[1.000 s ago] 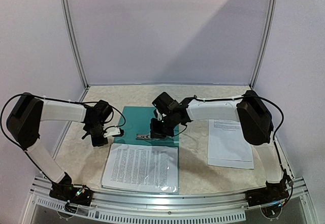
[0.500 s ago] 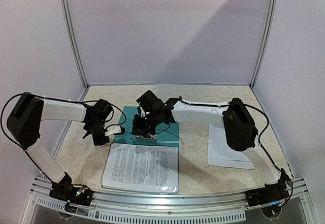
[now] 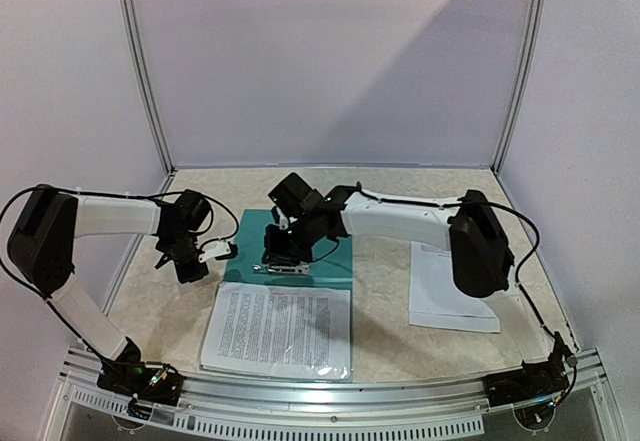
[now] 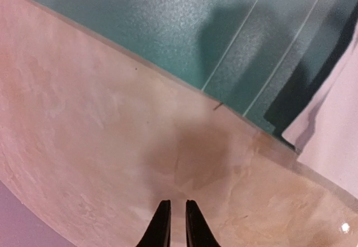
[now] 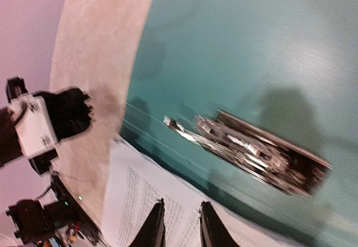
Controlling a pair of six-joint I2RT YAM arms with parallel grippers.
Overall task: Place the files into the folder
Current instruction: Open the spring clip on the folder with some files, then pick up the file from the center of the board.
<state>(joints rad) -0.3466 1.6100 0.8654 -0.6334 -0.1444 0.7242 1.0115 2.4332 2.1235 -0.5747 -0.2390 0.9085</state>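
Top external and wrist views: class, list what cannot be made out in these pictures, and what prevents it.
- Print on the white printed paper sheets: too small in the top external view, blurred in the right wrist view.
- Small silver metal clip: motion-blurred in the right wrist view; partly hidden under the right end effector from above.
- Flat teal-green folder: cut off by the left wrist view's edges.

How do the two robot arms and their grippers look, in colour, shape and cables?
The left arm and the right arm look alike: white tubular links, bulky black joint housings, thin black cables looping alongside. The left gripper and the right gripper each have two slim, black, tapered fingers; the left one also bears a white block.
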